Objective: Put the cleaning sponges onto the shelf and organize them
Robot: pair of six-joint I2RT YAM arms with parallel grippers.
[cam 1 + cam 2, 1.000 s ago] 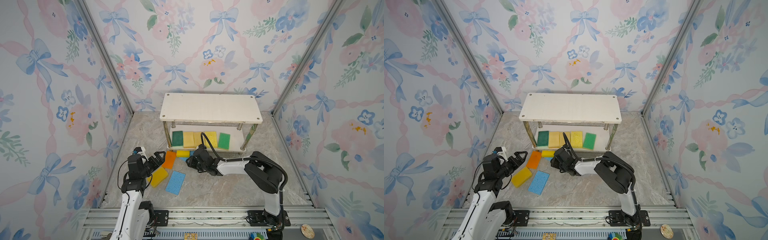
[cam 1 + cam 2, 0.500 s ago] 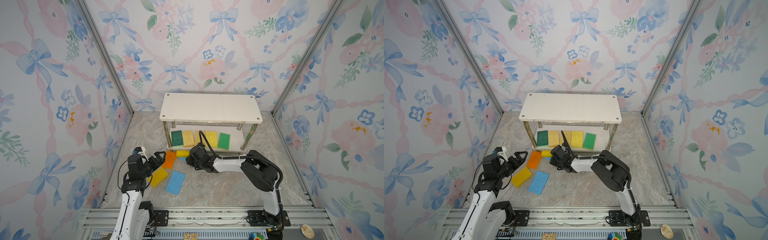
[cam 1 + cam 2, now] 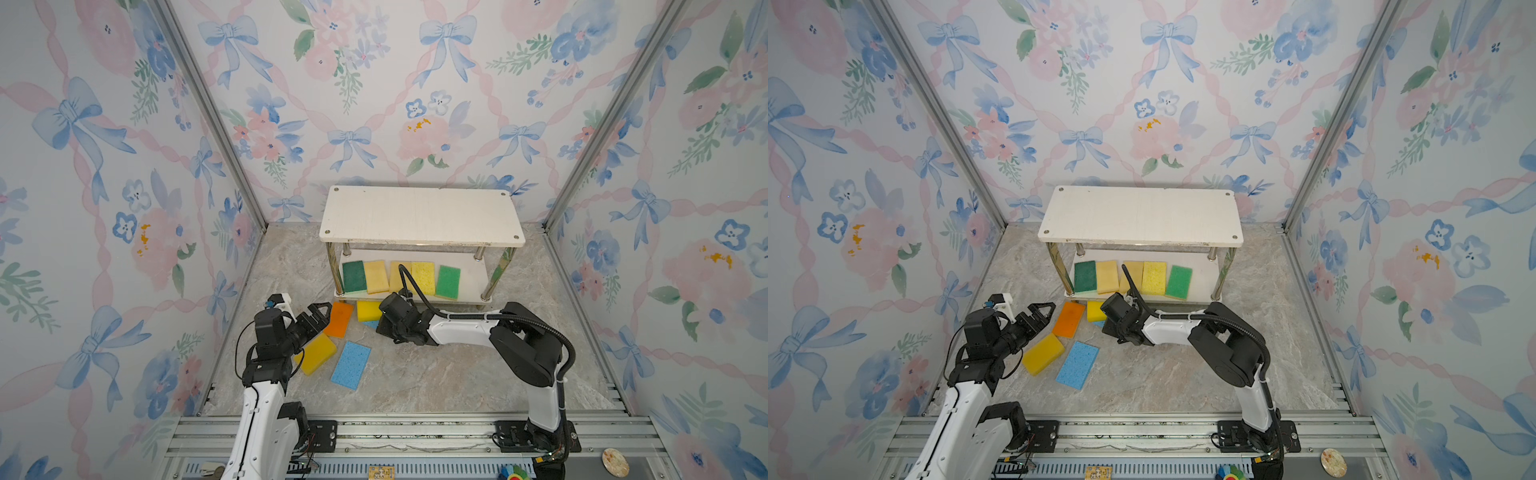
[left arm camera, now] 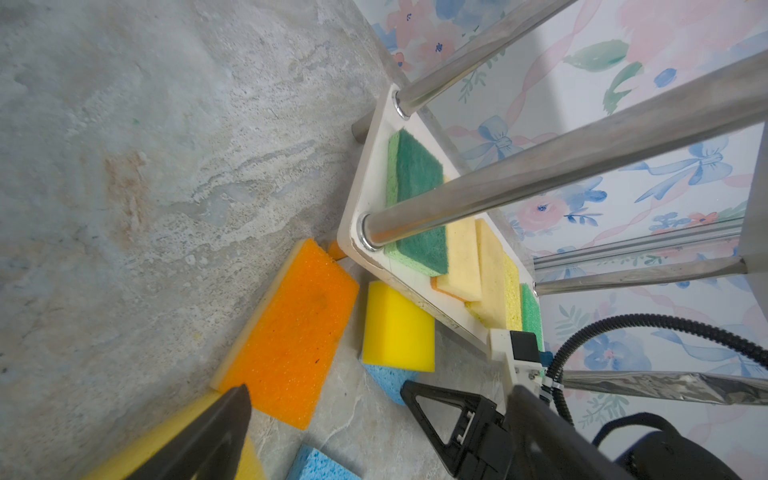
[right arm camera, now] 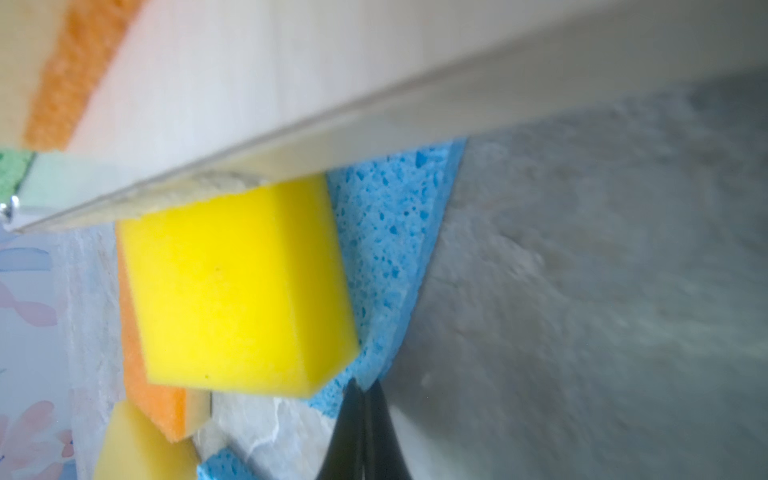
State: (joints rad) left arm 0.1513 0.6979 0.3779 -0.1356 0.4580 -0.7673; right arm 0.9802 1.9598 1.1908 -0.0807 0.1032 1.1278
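Observation:
The shelf [image 3: 419,216] stands at the back, and its lower board holds a row of dark green [image 3: 354,276], tan [image 3: 376,276], yellow [image 3: 423,277] and light green [image 3: 448,282] sponges. On the floor in front lie an orange sponge [image 3: 338,319], a bright yellow sponge [image 3: 368,311], an amber one [image 3: 316,353] and a blue one [image 3: 351,365]. A second blue sponge [image 5: 386,232] lies under the bright yellow sponge [image 5: 237,286]. My right gripper [image 5: 363,388] is shut, pinching that blue sponge's near edge. My left gripper [image 4: 325,388] hangs open over the orange sponge [image 4: 291,328].
The lower board's front edge [image 5: 291,137] overhangs the yellow sponge just past my right gripper. A chrome leg [image 4: 540,174] stands close to my left gripper. Floral walls close in the marble floor [image 3: 436,374] on three sides.
My right gripper has stayed at the blue sponge under the yellow one and shut its jaws. The left arm has not moved.

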